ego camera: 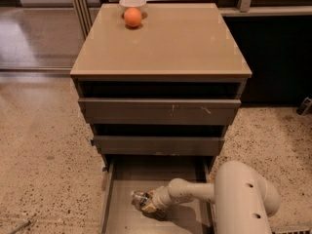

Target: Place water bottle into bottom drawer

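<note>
Bottom drawer [127, 178] pulled out toward near side. Tool [150, 204] low inside it, near-centre, arm reaching in from right. Water bottle [138, 198] at tool tip, on or just above drawer floor, cap end pointing left. Tool spread or clamped: cannot tell. Orange [132, 17] and white bowl [132, 2] on far-left worktop [175, 43].

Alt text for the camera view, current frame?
The robot's white arm reaches into the open bottom drawer of a three-drawer cabinet, its gripper low over the drawer floor at a small clear water bottle. On top of the cabinet sit an orange and, behind it, a white bowl.
</note>
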You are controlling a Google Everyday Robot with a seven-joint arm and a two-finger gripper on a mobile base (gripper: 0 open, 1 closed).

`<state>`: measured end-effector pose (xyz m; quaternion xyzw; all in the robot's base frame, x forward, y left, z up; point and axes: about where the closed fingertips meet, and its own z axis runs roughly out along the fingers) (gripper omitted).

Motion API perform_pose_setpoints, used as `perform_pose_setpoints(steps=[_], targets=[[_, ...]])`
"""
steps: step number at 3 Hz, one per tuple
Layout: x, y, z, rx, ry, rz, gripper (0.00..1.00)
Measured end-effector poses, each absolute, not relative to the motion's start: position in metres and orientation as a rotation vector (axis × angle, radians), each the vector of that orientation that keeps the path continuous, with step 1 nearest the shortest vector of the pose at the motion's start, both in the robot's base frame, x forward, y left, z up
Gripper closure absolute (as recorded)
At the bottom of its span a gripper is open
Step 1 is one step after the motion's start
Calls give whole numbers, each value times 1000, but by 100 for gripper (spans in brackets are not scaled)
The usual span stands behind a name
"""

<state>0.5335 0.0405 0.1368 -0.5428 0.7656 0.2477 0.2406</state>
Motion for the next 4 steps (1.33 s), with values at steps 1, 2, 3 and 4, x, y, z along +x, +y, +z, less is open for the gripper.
perform_pose_setpoints(steps=[1, 2, 3, 4], targets=[[533, 41, 137, -1485, 2095, 678, 35], [533, 41, 137, -1485, 2095, 678, 11], [533, 41, 137, -1485, 2095, 678, 0], [533, 41, 137, -1485, 2095, 678, 0]])
